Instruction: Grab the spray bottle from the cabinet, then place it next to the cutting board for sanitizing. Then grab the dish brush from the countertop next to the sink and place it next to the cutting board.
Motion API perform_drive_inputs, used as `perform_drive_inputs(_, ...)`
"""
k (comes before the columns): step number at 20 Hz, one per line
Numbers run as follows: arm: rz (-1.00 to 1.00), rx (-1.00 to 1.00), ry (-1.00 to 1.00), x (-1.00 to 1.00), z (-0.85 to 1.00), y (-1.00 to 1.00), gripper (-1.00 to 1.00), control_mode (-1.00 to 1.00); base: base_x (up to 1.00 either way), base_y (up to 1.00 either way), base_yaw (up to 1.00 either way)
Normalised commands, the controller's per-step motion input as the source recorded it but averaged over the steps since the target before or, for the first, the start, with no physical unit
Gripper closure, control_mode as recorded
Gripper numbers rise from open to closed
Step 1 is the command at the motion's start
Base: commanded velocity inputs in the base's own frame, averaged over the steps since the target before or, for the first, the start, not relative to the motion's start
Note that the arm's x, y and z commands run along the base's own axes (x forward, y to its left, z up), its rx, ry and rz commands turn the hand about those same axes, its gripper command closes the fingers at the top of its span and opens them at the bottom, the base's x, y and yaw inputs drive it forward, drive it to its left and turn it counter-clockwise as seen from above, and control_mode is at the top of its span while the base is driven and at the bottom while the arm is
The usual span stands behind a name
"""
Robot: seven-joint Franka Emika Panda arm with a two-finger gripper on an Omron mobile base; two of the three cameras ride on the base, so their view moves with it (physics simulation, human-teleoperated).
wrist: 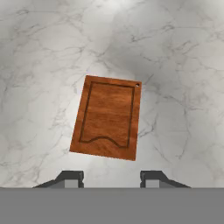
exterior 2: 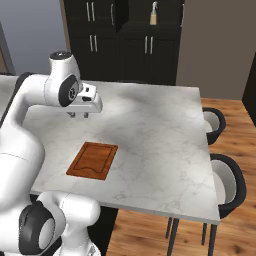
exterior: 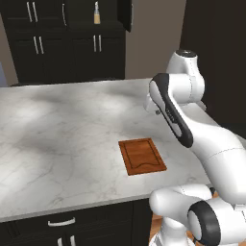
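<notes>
The white-marbled tabletop (exterior: 57, 134) takes up most of both base views; its near edge is cut off at the lower left of the left base view and its far left end is hidden behind the robot's arm in the right base view. Behind it stands the cabinet (exterior: 57, 43), nearly black, with silver bar handles; its top is cut off by the frame in both base views, and its shelves are so dark that little inside can be made out. Two upper doors stand open, and in that open compartment the spray bottle (exterior 2: 153, 14) stands upright on a shelf, pale tan liquid below a whitish head; it is small and far off, so the trigger cannot be resolved. Two dark chairs (exterior 2: 227, 185) with white seats sit along the right side of the tabletop in the right base view, partly tucked under its edge.

The cutting board (wrist: 108, 117) lies flat on the marble, near the front edge on the robot's side, with nothing on it and nothing touching it.

The gripper (exterior 2: 79, 115) hangs above the tabletop, beyond the board and apart from it. In the hand view its two fingertips (wrist: 70, 178) stand well apart with bare marble between them, released and carrying nothing.
</notes>
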Motion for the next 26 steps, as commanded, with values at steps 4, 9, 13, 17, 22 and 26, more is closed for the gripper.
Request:
perform_drive_inputs(4, 0.01, 0.00, -0.04, -0.36, 0.00, 0.01, -1.00, -1.00, 0.00, 0.00, 0.00)
perform_drive_inputs(9, 0.00, -0.03, -0.33, -0.89, 0.11, 0.01, -1.00, -1.00, 0.00, 0.00, 0.00)
perform_drive_inputs(13, 0.00, -0.03, -0.34, -0.97, 0.09, 0.02, -1.00, -1.00, 0.00, 0.00, 0.00)
perform_drive_inputs(17, 0.00, 0.06, -0.17, -0.80, 0.16, 0.00, -1.00, -1.00, 0.00, 0.00, 0.00)
perform_drive_inputs(22, -0.01, 0.06, -0.14, -0.60, 0.44, 0.00, -1.00, -1.00, 0.00, 0.00, 0.00)
perform_drive_inputs(26, -0.01, 0.00, -0.14, -0.66, 0.83, 0.00, -1.00, -1.00, 0.00, 0.00, 0.00)
